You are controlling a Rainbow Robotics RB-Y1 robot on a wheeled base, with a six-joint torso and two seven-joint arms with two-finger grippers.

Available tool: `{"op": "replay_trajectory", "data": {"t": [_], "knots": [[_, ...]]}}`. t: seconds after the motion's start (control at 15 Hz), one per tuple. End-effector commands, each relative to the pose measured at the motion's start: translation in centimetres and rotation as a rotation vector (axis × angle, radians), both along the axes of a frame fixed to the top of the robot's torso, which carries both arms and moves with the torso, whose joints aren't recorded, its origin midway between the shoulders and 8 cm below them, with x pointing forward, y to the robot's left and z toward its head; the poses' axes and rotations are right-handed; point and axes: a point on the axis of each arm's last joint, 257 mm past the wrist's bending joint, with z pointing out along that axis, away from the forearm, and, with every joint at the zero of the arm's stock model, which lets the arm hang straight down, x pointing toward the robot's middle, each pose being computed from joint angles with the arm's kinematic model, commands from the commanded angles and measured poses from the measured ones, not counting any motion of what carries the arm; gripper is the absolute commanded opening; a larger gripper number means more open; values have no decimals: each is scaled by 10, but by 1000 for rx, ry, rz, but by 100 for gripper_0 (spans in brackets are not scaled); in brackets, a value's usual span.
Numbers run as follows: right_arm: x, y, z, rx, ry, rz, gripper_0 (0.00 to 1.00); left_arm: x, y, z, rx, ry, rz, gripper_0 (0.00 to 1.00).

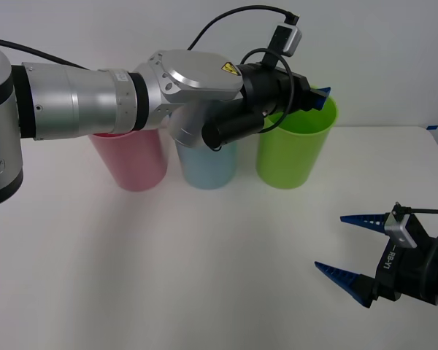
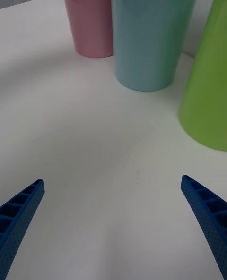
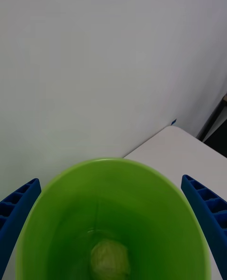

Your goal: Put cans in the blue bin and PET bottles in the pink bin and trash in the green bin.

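Observation:
Three bins stand in a row at the back of the table: the pink bin [image 1: 130,159] on the left, the blue bin [image 1: 206,165] in the middle, the green bin [image 1: 295,144] on the right. My left gripper [image 1: 315,100] hovers open over the green bin's mouth [image 3: 113,214]. The trash [image 3: 110,259], a pale wrinkly ball, lies at the bottom of that bin, free of the fingers. My right gripper [image 1: 347,246] is open low over the table at the front right, holding nothing, facing the pink bin [image 2: 90,15], blue bin [image 2: 149,29] and green bin [image 2: 208,91].
The white table [image 1: 204,270] spreads wide in front of the bins. A white wall rises just behind them. The table's right edge and a dark gap [image 3: 215,129] lie past the green bin.

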Motion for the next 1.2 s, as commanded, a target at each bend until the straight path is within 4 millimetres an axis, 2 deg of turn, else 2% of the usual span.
{"op": "replay_trajectory", "data": {"t": [0.07, 0.33, 0.67, 0.8, 0.93, 1.0, 1.13, 1.2], "knots": [[0, 0, 0, 0, 0, 0, 100, 0, -9, 28, -65, 10, -34, 100], [0, 0, 0, 0, 0, 0, 100, 1, -18, 84, -192, 34, -109, 100], [0, 0, 0, 0, 0, 0, 100, 9, -7, 142, -312, 13, -167, 100], [0, 0, 0, 0, 0, 0, 100, 16, 9, 157, -341, -37, -160, 100], [0, 0, 0, 0, 0, 0, 100, 14, 24, 164, -362, -77, -171, 100], [0, 0, 0, 0, 0, 0, 100, 7, 35, 173, -381, -101, -186, 100], [0, 0, 0, 0, 0, 0, 100, -13, 59, 173, -388, -140, -220, 100], [0, 0, 0, 0, 0, 0, 100, -33, 75, 174, -398, -154, -250, 100]]}}
